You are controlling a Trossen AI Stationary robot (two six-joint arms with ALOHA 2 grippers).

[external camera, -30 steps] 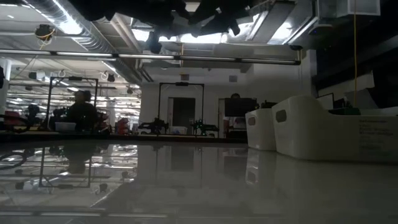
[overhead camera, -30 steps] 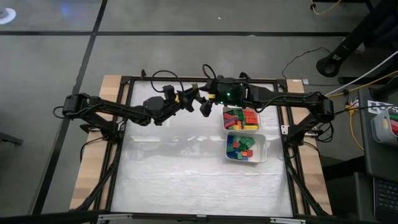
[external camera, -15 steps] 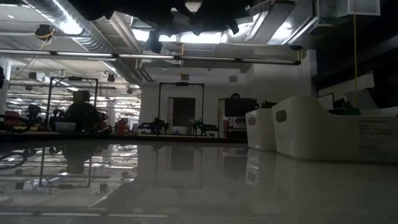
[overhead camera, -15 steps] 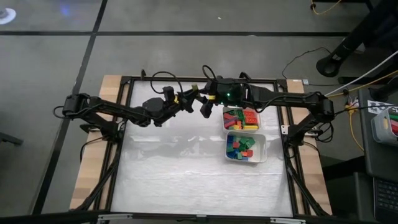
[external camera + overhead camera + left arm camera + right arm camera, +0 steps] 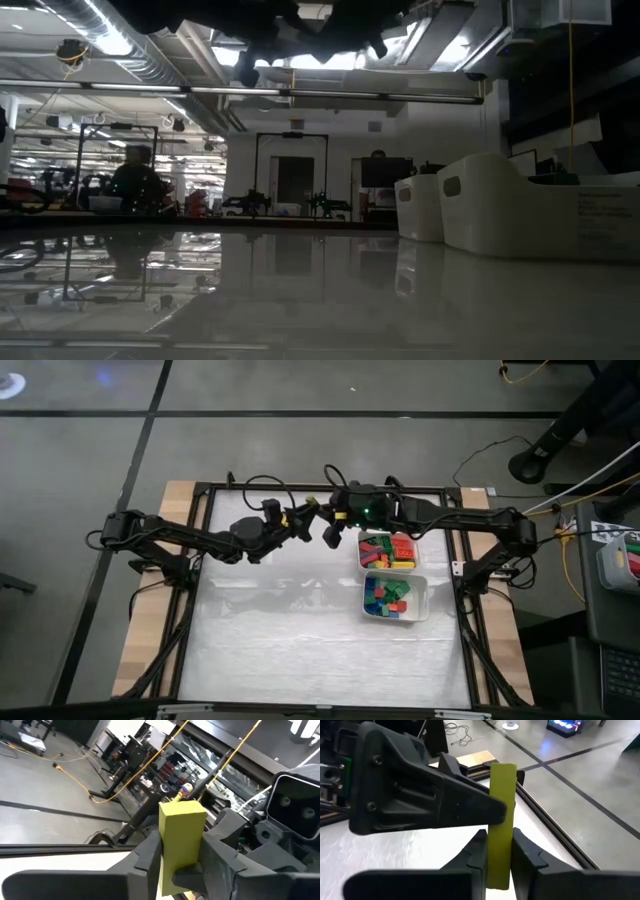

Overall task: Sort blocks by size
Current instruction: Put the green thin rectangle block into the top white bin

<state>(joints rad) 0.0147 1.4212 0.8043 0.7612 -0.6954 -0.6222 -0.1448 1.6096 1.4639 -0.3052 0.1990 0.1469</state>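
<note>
From above, the two arms meet over the back of the white table [image 5: 300, 650], the left gripper [image 5: 308, 512] and right gripper [image 5: 328, 532] nose to nose with something yellow just visible between them. Just to the right sit two white trays: the far tray [image 5: 362, 556] carries longer bars in red, green and yellow, the near tray [image 5: 424, 600] holds small cubes, blue, green and red.

At table height the tabletop shows bare and glossy, both arms only dark shapes overhead, the white trays at right, and a seated person [image 5: 135, 180] far back in the room.

On the left wrist camera, the long yellow block [image 5: 180, 842] stands upright, squeezed between this gripper's dark fingers [image 5: 145, 857], with the other arm's body close behind it.

On the right wrist camera, the same yellow block [image 5: 501, 825] rises between the right fingers [image 5: 475, 852], which press against both its sides, while the left gripper clamps it higher up from the side. Both hands grip one block, held above the table.
</note>
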